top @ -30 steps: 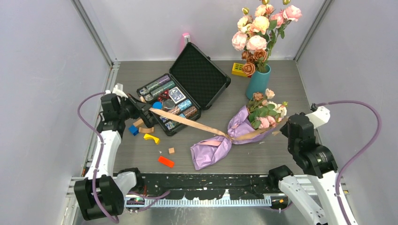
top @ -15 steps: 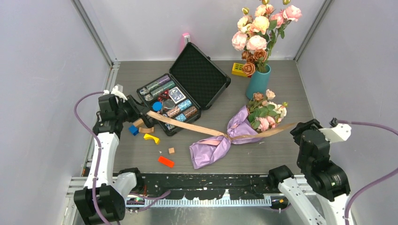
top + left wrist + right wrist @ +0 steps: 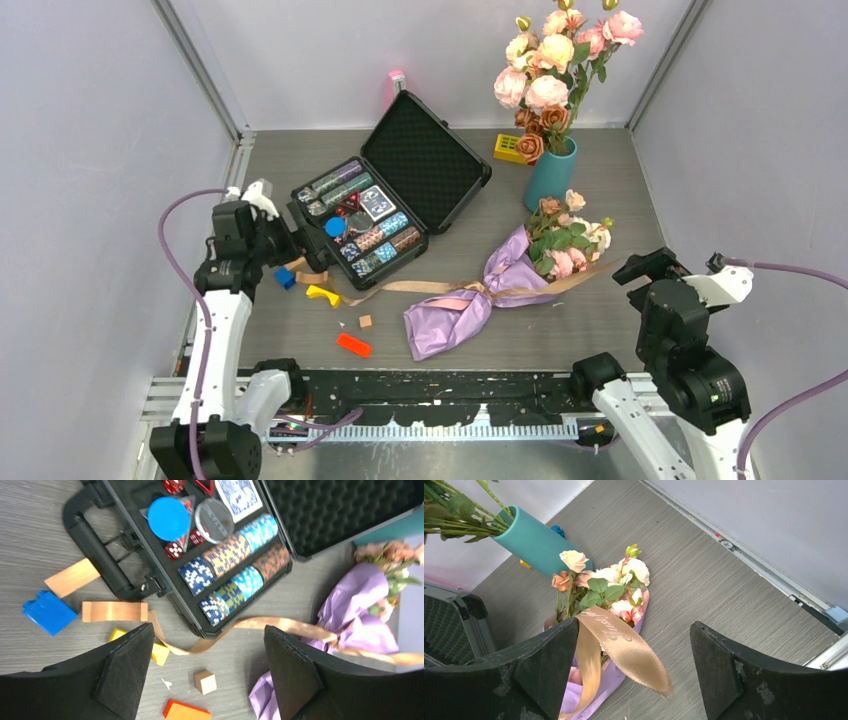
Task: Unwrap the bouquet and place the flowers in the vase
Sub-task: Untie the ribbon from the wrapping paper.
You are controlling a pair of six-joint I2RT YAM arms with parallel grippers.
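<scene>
Left hand [image 3: 282, 240] hangs with its fingers [image 3: 125, 672] spread wide, released and gripping nothing. Directly under it lies the loose end of a tan ribbon [image 3: 280, 625], curling flat on the grey surface [image 3: 600, 180] beside a wooden block [image 3: 115, 611] and a yellow piece [image 3: 160, 652]. Just beyond its fingertips stands an open black case [image 3: 225, 555] of poker chips.

From there the ribbon runs away from the left hand to the knot of the bouquet [image 3: 470, 310], which lies on its side well apart from that hand. It is a crinkled lilac paper bundle, pinched at the waist by the ribbon, its flared tail pointing at the near edge.

Right hand [image 3: 652, 267] is likewise wide open and empty, its two black fingers [image 3: 549, 670] framing the bouquet's head. The ribbon's other end arches up just beside one finger; whether it touches I cannot tell.

Ahead of this hand the flowers [image 3: 614, 587] spill from the paper's mouth: small pink, peach and white roses with green leaves, stems hidden in the wrap. Farther on stands the vase [image 3: 536, 542], teal and glossy, upright at the far side of the surface, close to the flowers' tips and already carrying a bigger bunch of large roses [image 3: 555, 60].
</scene>
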